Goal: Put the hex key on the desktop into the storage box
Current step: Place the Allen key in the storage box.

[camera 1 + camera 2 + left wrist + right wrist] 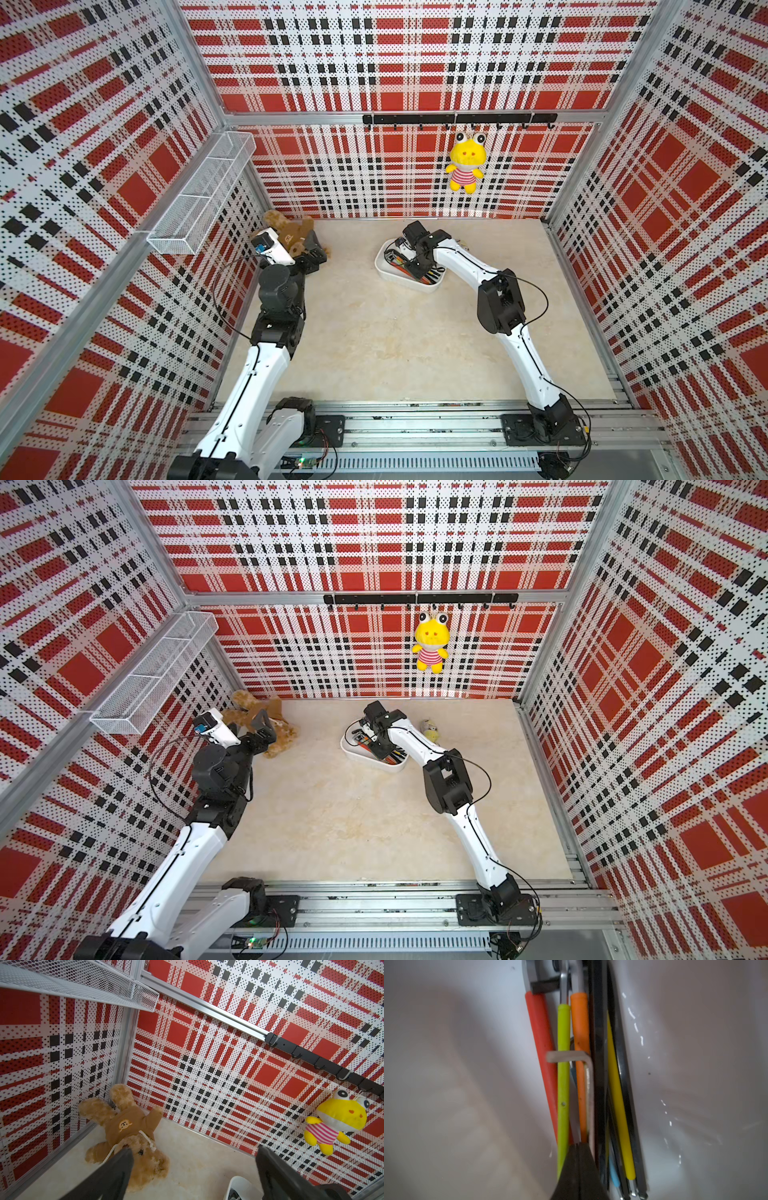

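In both top views the storage box sits on the desktop near the middle of its far edge. The right arm bends in from the near right corner and points the right gripper steeply down into the box. The hex key is too small to pick out there. The left arm reaches toward the far left corner, with the left gripper above the teddy bear.

The left wrist view shows the left gripper spread wide and empty over the bear.

In the right wrist view the hex key, a bare silver L, lies inside the box among coloured-sleeved tools, its short leg crossing the lime one. The right gripper has its fingers nearly closed. The key's long leg runs just beside one finger.
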{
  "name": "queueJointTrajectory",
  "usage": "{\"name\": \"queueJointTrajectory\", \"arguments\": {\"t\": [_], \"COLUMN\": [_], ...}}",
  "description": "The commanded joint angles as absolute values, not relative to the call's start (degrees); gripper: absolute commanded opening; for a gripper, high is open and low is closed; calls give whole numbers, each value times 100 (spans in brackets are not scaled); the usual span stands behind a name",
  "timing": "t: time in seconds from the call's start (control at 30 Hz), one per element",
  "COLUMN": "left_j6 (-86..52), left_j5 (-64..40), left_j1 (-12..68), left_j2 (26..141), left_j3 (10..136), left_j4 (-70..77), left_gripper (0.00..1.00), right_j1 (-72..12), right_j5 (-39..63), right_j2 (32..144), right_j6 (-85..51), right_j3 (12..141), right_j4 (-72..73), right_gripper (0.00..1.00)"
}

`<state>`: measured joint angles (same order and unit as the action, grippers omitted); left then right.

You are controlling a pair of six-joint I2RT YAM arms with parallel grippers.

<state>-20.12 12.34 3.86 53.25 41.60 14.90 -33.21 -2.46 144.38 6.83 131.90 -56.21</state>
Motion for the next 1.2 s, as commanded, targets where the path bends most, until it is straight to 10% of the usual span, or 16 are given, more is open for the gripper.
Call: {"name": "queueJointTrajectory", "arguments": {"t": [0.0,0.27,0.47,0.97,1.17], "left_j6": [-1925,-1923,-1925,-1809,-1482], "left_j5": [1303,1320,1316,1745,2282], "left_j1": [410,420,427,331,268], "left_j2": [5309,5334,5387,5493,5643], "left_j3": [4188,4157,4148,3669,2943], "left_j4": [1490,1507,1519,2163,2890], "left_gripper": [99,99,99,99,98], "right_j1": [-3288,-3261,-3252,-3133,-2884], "right_j5": [-81,75,218,607,427], "right_j2": [14606,14553,13870,11289,9284], "right_j6": [765,590,517,219,14], "right_j3": [13287,13096,12843,11143,8438], "right_j4": [-5621,-5420,-5127,-3906,-2266], "right_gripper": [0,0,60,75,100]}}
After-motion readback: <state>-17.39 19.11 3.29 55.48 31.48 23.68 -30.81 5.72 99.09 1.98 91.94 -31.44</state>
